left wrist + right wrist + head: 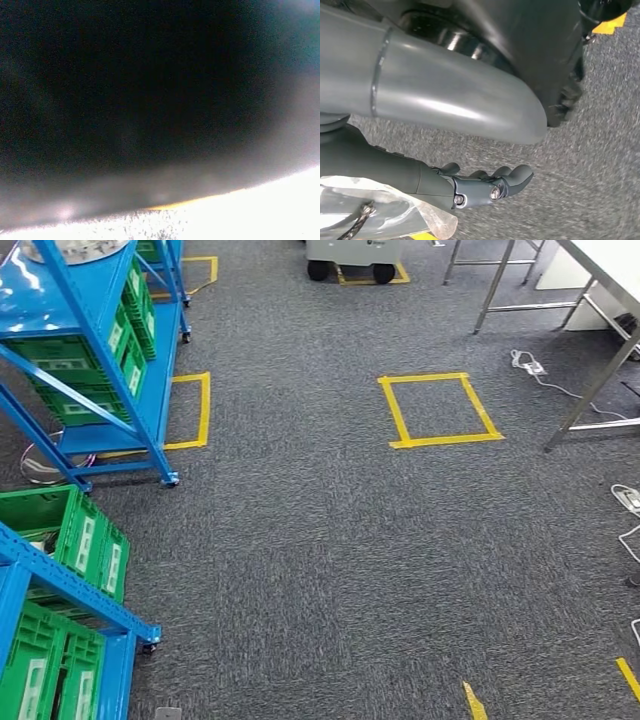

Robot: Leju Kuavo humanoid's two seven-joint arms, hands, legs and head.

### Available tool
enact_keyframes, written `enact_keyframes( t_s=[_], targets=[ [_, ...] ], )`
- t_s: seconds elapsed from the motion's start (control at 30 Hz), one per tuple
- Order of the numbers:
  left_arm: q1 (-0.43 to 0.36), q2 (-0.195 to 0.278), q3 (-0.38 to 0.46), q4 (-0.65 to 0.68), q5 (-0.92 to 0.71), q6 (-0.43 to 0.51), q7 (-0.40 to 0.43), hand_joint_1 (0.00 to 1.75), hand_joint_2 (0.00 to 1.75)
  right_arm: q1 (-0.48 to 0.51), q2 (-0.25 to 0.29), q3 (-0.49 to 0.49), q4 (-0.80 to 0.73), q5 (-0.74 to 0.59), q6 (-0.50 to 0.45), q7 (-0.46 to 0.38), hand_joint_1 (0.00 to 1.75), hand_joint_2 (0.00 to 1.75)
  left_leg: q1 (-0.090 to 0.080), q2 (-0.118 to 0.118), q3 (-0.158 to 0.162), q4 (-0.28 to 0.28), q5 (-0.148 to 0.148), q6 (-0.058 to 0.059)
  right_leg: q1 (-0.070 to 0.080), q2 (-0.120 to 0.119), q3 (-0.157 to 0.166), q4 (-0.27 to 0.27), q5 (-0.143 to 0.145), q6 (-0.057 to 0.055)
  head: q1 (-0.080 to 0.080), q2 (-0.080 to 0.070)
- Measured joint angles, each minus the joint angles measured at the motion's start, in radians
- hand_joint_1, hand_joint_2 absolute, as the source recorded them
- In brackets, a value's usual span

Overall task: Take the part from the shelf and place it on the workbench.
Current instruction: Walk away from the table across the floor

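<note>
In the right wrist view my right hand (478,186) hangs over grey carpet, dark fingers stretched out, a clear plastic bag (399,216) by the wrist. The bag holds a part with a dark cord and is pressed under the wrist, off the floor. In the head view the blue shelf (155,390) stands at the far left, with green crates (128,335) on its levels. The white workbench (604,265) on metal legs is at the upper right. The left wrist view is dark and blurred, with a bright strip of floor along one edge.
A second blue rack with green crates (83,540) stands at the near left. A yellow tape square (440,440) marks the carpet mid-floor. Cables and a power strip (532,365) lie by the workbench legs. A wheeled white unit (351,255) stands far ahead.
</note>
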Motion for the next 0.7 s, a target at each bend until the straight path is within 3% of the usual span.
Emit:
enact_keyframes(
  t_s=[0.07,0.1,0.13,0.17,0.23,0.3,0.37,0.4,0.47,0.53,0.6,0.63,0.7],
  targets=[
    [-0.001,0.000,0.000,0.000,-0.001,0.000,0.000,0.00,0.00,0.004,0.000,0.000,0.000,0.000,0.000,0.000,0.00,0.00,-0.003,-0.027,-0.001,0.000,-0.001,0.004,0.001,0.022,-0.077,0.144,-0.052,-0.003,0.001,0.000],
    [0.000,0.000,0.000,0.000,-0.001,0.000,0.000,0.00,0.00,0.005,0.000,0.000,0.000,0.000,0.000,0.000,0.00,0.00,-0.005,-0.042,-0.001,0.001,-0.001,0.005,0.001,0.025,-0.102,0.181,-0.051,-0.006,0.001,0.000],
    [0.001,0.000,0.000,0.000,-0.002,-0.001,0.000,0.00,0.00,0.006,0.000,-0.001,0.000,0.001,0.000,0.000,0.00,0.00,-0.006,-0.057,0.001,0.001,-0.001,0.005,0.002,0.027,-0.109,0.175,-0.029,-0.010,0.001,0.000],
    [0.001,0.000,0.000,0.000,-0.002,-0.001,0.000,0.00,0.00,0.007,0.000,-0.001,0.000,0.001,0.000,0.000,0.00,0.00,-0.007,-0.073,0.003,0.001,-0.001,0.005,0.003,0.033,-0.096,0.129,0.010,-0.015,0.001,0.000],
    [0.000,-0.001,0.000,0.000,-0.003,-0.003,0.000,0.00,0.00,0.007,0.000,-0.001,0.000,0.001,0.000,0.000,0.00,0.00,-0.010,-0.101,0.005,0.002,-0.002,0.003,0.003,0.077,-0.047,-0.007,0.090,-0.028,0.000,0.000],
    [-0.002,-0.002,0.000,0.000,-0.004,-0.005,-0.001,0.00,0.00,0.007,0.001,-0.002,0.000,0.000,-0.001,0.000,0.00,0.00,-0.008,-0.126,-0.001,0.004,-0.001,-0.005,0.003,0.117,-0.012,-0.089,0.115,-0.035,0.000,0.000],
    [0.001,-0.003,0.000,0.000,-0.006,-0.006,-0.001,0.00,0.00,0.006,0.001,-0.003,0.000,0.001,-0.001,0.000,0.00,0.00,-0.003,-0.150,-0.009,0.001,0.005,-0.019,0.005,0.109,-0.001,-0.104,0.112,-0.036,0.001,0.000],
    [0.003,-0.003,0.000,0.000,-0.006,-0.006,-0.001,0.00,0.00,0.006,0.001,-0.003,0.000,0.000,-0.001,0.000,0.00,0.00,-0.002,-0.147,-0.012,0.003,0.005,-0.026,0.005,0.097,0.002,-0.109,0.116,-0.039,0.000,0.000],
    [0.003,-0.002,0.001,0.000,-0.008,-0.006,-0.001,0.00,0.00,0.006,0.003,-0.005,0.000,0.000,-0.002,0.000,0.00,0.00,-0.005,-0.100,-0.034,0.049,-0.027,-0.036,0.002,0.067,0.009,-0.122,0.122,-0.047,-0.004,0.000],
    [-0.001,-0.002,0.001,0.000,-0.011,-0.005,-0.001,0.00,0.00,0.007,0.004,-0.006,0.000,0.000,-0.003,-0.001,0.00,0.00,-0.006,-0.041,-0.090,0.169,-0.091,-0.043,0.003,0.032,0.013,-0.125,0.121,-0.054,-0.008,0.000],
    [-0.001,-0.001,0.001,0.000,-0.013,-0.005,-0.001,0.00,0.00,0.009,0.005,-0.007,0.000,0.001,-0.003,-0.001,0.00,0.00,-0.003,-0.022,-0.138,0.271,-0.126,-0.049,0.005,-0.002,0.014,-0.124,0.118,-0.056,-0.008,0.000],
    [0.001,-0.001,0.001,0.000,-0.013,-0.005,-0.001,0.00,0.00,0.008,0.005,-0.008,0.000,0.001,-0.003,-0.001,0.00,0.00,-0.002,-0.018,-0.137,0.274,-0.116,-0.051,0.005,-0.017,0.015,-0.124,0.116,-0.056,-0.008,0.000],
    [0.003,-0.001,0.001,0.000,-0.013,-0.005,-0.001,0.00,0.00,0.005,0.005,-0.008,0.000,0.001,-0.003,-0.001,0.00,0.00,-0.002,0.001,-0.079,0.171,-0.052,-0.048,0.006,-0.042,0.020,-0.124,0.113,-0.053,-0.008,0.000]
  ],
)
